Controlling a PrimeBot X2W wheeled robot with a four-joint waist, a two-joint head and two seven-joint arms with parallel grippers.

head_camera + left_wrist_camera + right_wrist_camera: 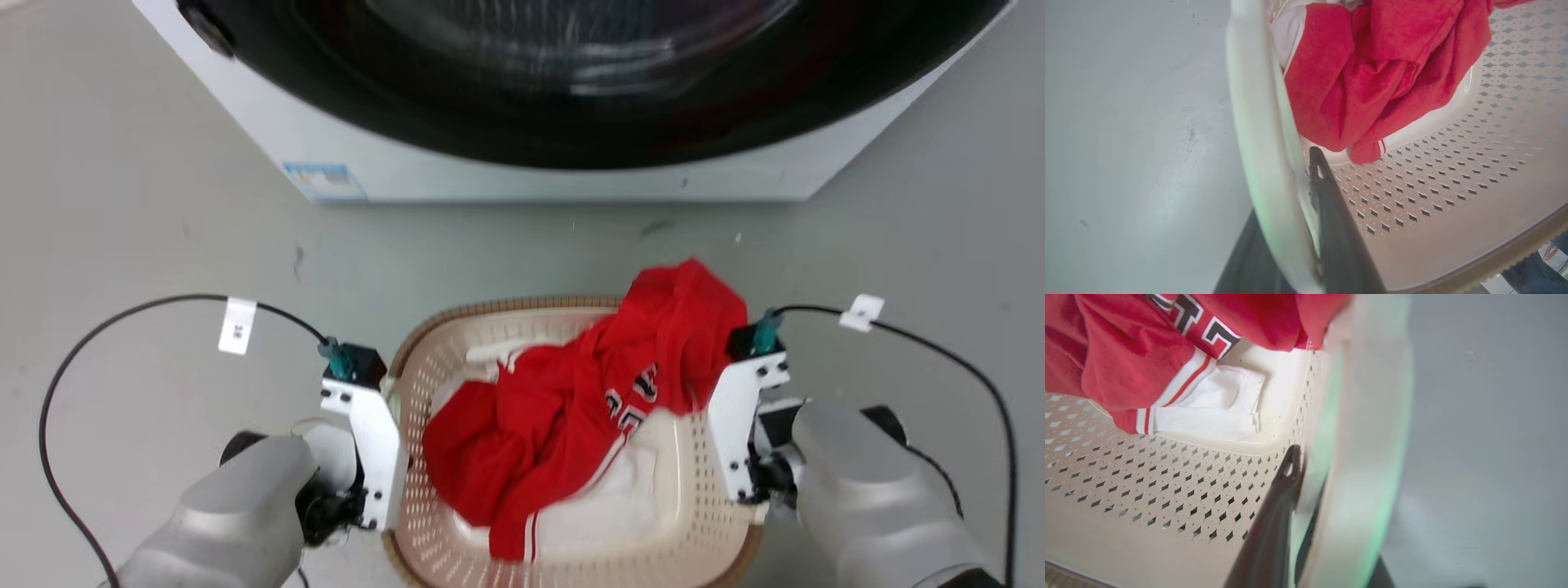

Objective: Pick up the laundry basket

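— Cream plastic flexes, so how should the robot raise the laundry basket?

— Evenly. The basket sits on the floor just in front of the washing machine, between the two arms. The left gripper is pinching the white handle on its side, with one finger inside the perforated wall and the other outside. The right gripper pinches the opposite handle the same way.

— So both are closed on it?

— From the wrist views they look so, since the handles fill the gaps between the fingers. I'd judge the lift should go straight up, both arms at one pace, so the rim rides level and neither handle twists out.

— And the red jersey?

— It lies heaped inside, with a fold draped over the far right of the rim, close to the right gripper. A tilt that way could spill it, so a slow, level rise is safer. Whether the base has left the floor, I cannot tell.
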